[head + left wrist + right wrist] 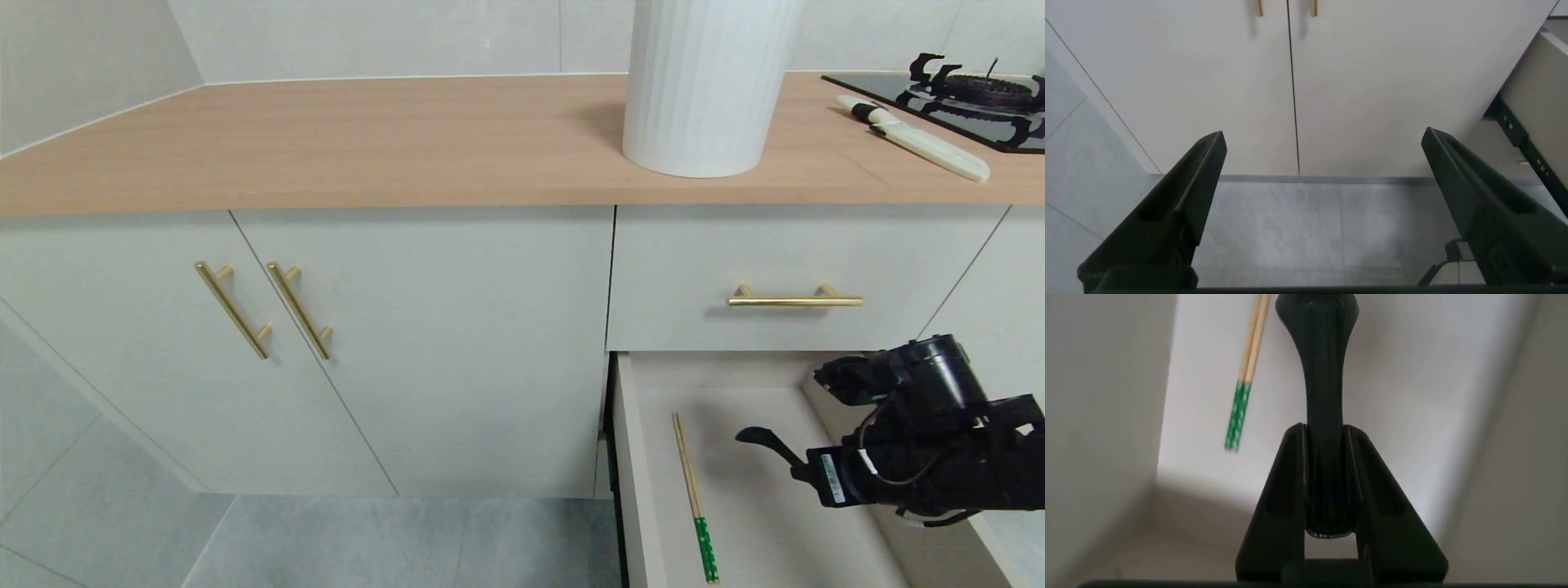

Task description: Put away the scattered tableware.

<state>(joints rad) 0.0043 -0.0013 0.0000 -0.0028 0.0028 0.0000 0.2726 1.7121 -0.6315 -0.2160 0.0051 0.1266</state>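
Nearest, low before the cabinet doors (1372, 82) and above the grey floor (1306, 229): left gripper (1323, 139), fingers (1184, 204) spread wide, nothing between them. Next, the pulled-out drawer (637, 474) under the tabletop's right half. On its pale bottom, just beside the left wall and parallel to it: chopsticks (694, 498) (1248, 367), lying together as a pair, green-patterned ends toward the drawer's front edge, bare wooden tips toward the back. Over the right side of the same drawer: right gripper (816, 478) (1324, 457), fingers closed tight on one end of a black utensil (763, 441) (1319, 367). Free rounded end pointing toward the left wall, apart from the chopsticks. Touching the drawer bottom or held just above it: cannot tell. Directly above, an upper drawer (800, 253), shut, with a gold bar handle (794, 300). Farther back, the wooden tabletop (367, 139). Near its front edge, right of the middle, a tall white ribbed container (702, 82) standing upright. Toward the right edge, a knife (914, 137) with pale blade and handle, lying flat and angled. Just behind it, at the far right corner, a black stove (980, 94).
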